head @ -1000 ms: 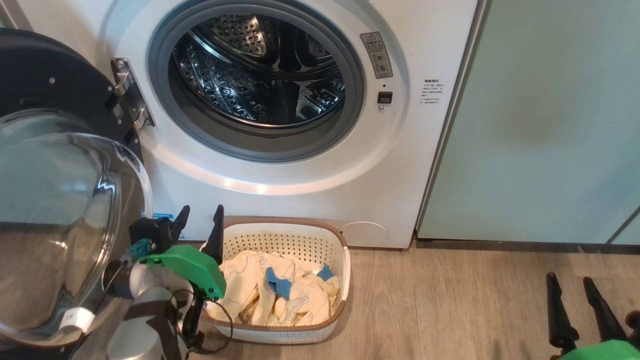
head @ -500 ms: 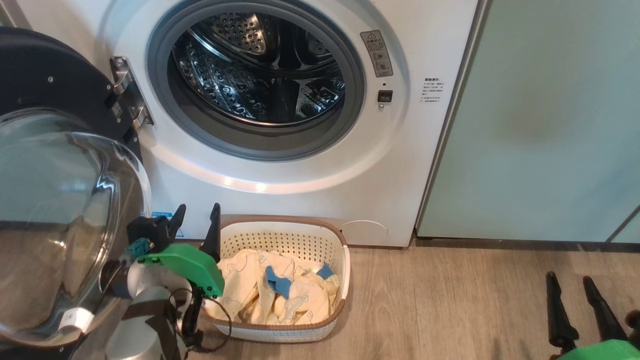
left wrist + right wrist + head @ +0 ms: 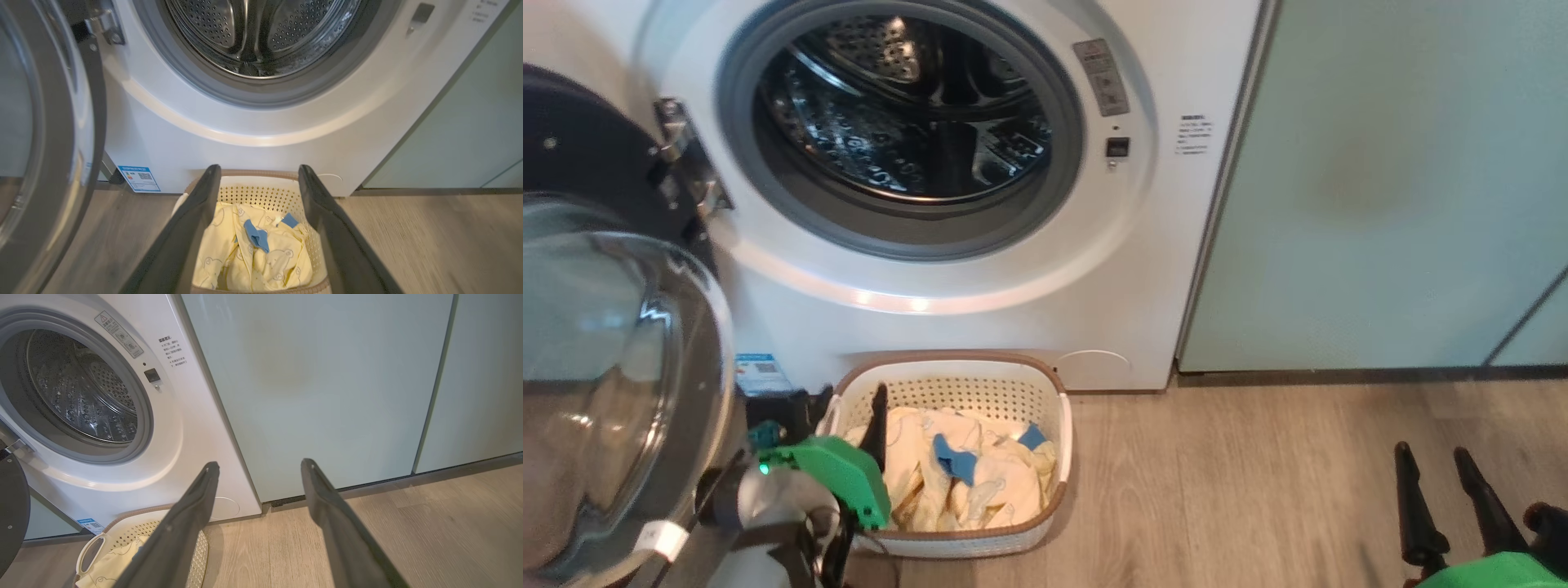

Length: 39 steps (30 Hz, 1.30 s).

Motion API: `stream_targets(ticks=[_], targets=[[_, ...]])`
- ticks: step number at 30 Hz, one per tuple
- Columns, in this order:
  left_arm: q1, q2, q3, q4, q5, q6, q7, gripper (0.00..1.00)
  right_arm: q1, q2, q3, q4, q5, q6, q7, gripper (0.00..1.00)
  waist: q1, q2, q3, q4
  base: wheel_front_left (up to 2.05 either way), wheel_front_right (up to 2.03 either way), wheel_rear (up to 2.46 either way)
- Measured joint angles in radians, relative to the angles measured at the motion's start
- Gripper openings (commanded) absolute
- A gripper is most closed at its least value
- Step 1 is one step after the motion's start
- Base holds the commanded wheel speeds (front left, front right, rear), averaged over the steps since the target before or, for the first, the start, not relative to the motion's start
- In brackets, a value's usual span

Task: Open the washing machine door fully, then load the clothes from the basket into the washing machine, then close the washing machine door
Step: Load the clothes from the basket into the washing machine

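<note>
Where the clothes (image 3: 253,249) lie: heaped in the basket (image 3: 947,358) on the wood-look floor (image 3: 1217,490), just near of the washing machine (image 3: 1029,318) and below its mouth
Clothes against left gripper (image 3: 258,170): the left wrist view frames the heap between the two dark fingers (image 3: 192,237); from the head view, one finger stands over the basket's left part and the other beside its left handle; contact cannot be told
Left gripper: spread wide, grasping nothing, aimed far and downward
Right gripper (image 3: 1431,451): spread, empty, over bare floor well right of the basket, pointing far toward the teal cabinet door (image 3: 1380,204)
Clothes' heading: crumpled, no clear long axis; blue parts near the top middle
Washing machine door (image 3: 572,147): swung out left on its hinge (image 3: 686,163), glass bowl (image 3: 605,367) bulging nearward
Materials: soft pale yellow cloth with faint outlines; perforated cream plastic, brown rim; glossy black door rim; steel perforated drum (image 3: 898,122) inside a grey rubber seal (image 3: 1062,139)
</note>
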Motion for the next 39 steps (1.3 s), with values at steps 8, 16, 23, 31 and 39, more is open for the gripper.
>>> stream_targets(ticks=[8, 16, 23, 31, 39], targets=[[-0.013, -0.006, -0.008, 0.189, -0.016, 0.006, 0.009, 1.0, -0.017, -0.004, 0.016, -0.004, 0.0, 0.0, 0.0, 1.0, 0.0, 0.0, 0.033, -0.075, 0.0, 0.0, 0.0], [-0.124, 0.001, -0.006, 0.371, -0.048, -0.001, 0.053, 1.0, -0.056, -0.009, 0.018, -0.016, 0.0, 0.0, 0.0, 1.0, 0.0, 0.0, 0.11, -0.14, 0.0, 0.0, 0.0], [-0.229, 0.023, -0.002, 0.472, -0.086, -0.01, 0.12, 1.0, -0.1, 0.012, 0.015, -0.029, 0.0, 0.0, 0.0, 1.0, 0.0001, 0.0, 0.213, -0.178, 0.0, 0.0, 0.0], [-0.344, 0.051, -0.003, 0.514, -0.094, 0.0, 0.195, 1.0, -0.143, 0.045, -0.017, -0.059, 0.0, 0.0, 0.0, 1.0, 0.0002, 0.0, 0.35, -0.199, 0.0, 0.0, 0.0], [-0.452, 0.089, 0.0, 0.527, -0.107, 0.038, 0.24, 1.0, -0.217, 0.072, -0.016, -0.084, 0.0, 0.0, 0.0, 1.0, 0.0001, 0.0, 0.486, -0.207, 0.0, 0.0, 0.0]])
